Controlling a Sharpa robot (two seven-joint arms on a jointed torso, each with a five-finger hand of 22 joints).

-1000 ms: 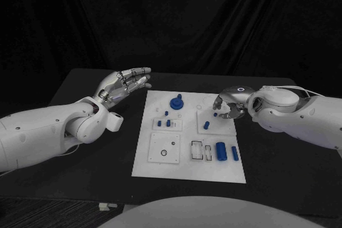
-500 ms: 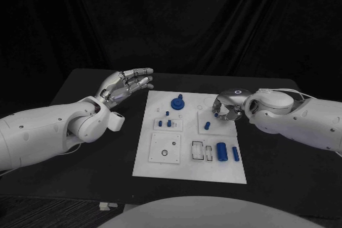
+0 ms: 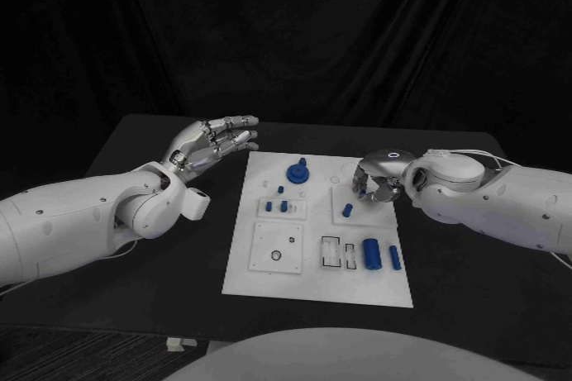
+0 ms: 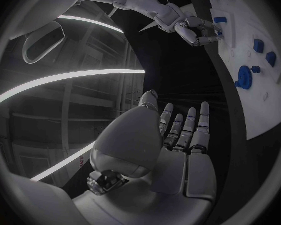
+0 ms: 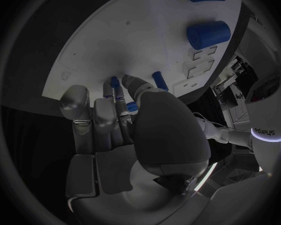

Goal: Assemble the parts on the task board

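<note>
From my seat the task board (image 3: 313,278) looks like smooth matt white plastic, and the blue parts (image 3: 371,253) on it read as plain plastic with a dull sheen. Both hands, left hand (image 3: 212,145) and right hand (image 3: 373,181), look like brushed silvery metal. The arm shells (image 3: 72,220) are glossy white plastic. The table (image 3: 155,141) looks matt black.

Two bulky white glossy arms, rounded shells with small dark screw holes. Silver metallic segmented left hand (image 3: 212,141); silver right hand (image 3: 377,181) with glowing ring on back. Thin pale cable over right wrist. "Sharpa" lettering on white body.
</note>
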